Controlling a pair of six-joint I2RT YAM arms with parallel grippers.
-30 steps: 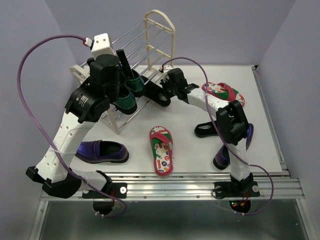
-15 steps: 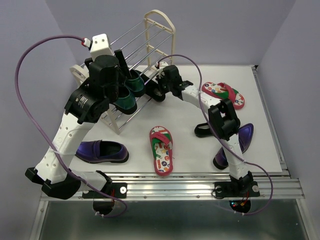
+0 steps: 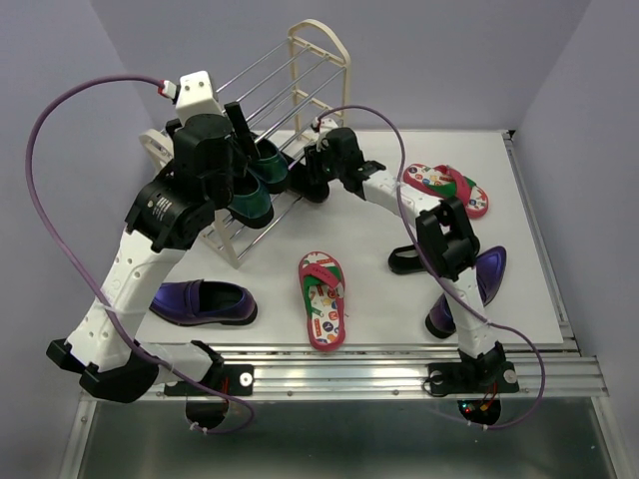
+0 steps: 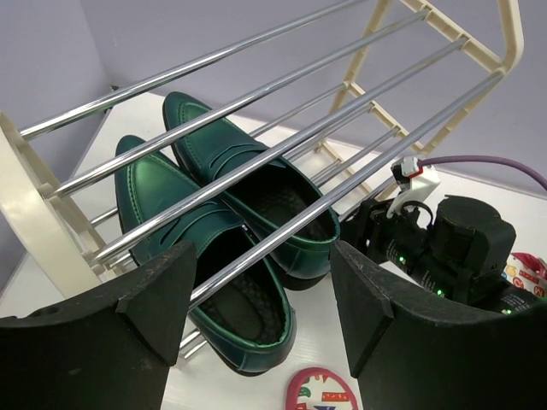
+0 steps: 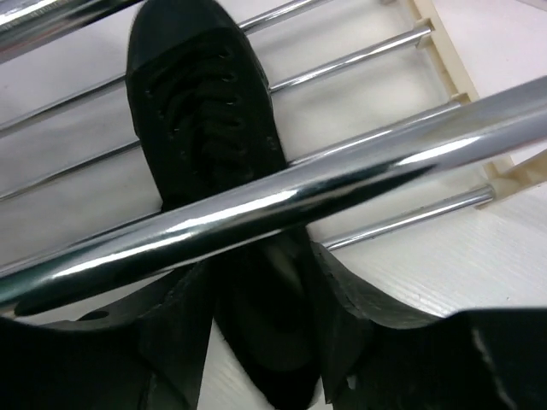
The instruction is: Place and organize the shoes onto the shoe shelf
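The shoe shelf (image 3: 318, 62) stands at the back left, its metal rods running across the left wrist view (image 4: 282, 145). Two dark green shoes (image 3: 253, 190) lie side by side on a low tier (image 4: 214, 231). My left gripper (image 3: 240, 135) hovers above them, open and empty (image 4: 261, 307). My right gripper (image 3: 318, 172) is opening around the heel of a black lace-up shoe (image 5: 205, 111) whose toe lies on the bottom rods (image 5: 359, 60); the gripper (image 5: 261, 290) sits under a shiny rod.
On the table lie a purple loafer (image 3: 205, 302), a red flip-flop (image 3: 322, 299), a second flip-flop (image 3: 446, 188), another black shoe (image 3: 407, 260) and a second purple loafer (image 3: 471, 287) partly behind my right arm. The flip-flop's toe (image 4: 320, 391) shows below my left fingers.
My right gripper has pushed the black shoe left and further into the shelf's bottom tier. My left arm has shifted slightly left above the green shoes.
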